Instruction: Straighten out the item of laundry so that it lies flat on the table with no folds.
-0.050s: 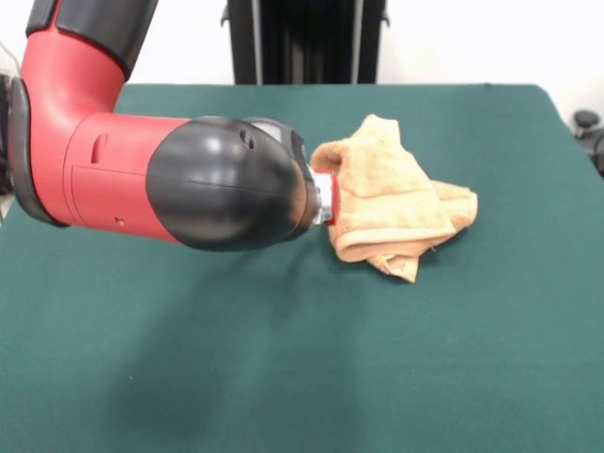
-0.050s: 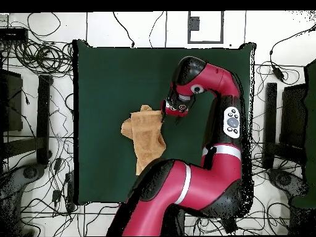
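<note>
Tan-orange terry towel (image 1: pixel 392 203) lies bunched and folded on the green table (image 1: pixel 283 377), roughly mid-table, one end trailing toward the robot base in the overhead view. Red-and-black arm (image 1: pixel 179 179) has its wrist end against the towel's edge. Gripper visible beside the towel in the overhead view; finger state cannot be told.

Black cables (image 2: pixel 37 37) sprawl in tangles over the pale floor (image 2: pixel 278 24) along the left and right sides of the overhead view, dark equipment stands (image 2: pixel 43 111) rise on either side, and a black upright frame (image 1: pixel 307 42) fills the front view's top centre.
</note>
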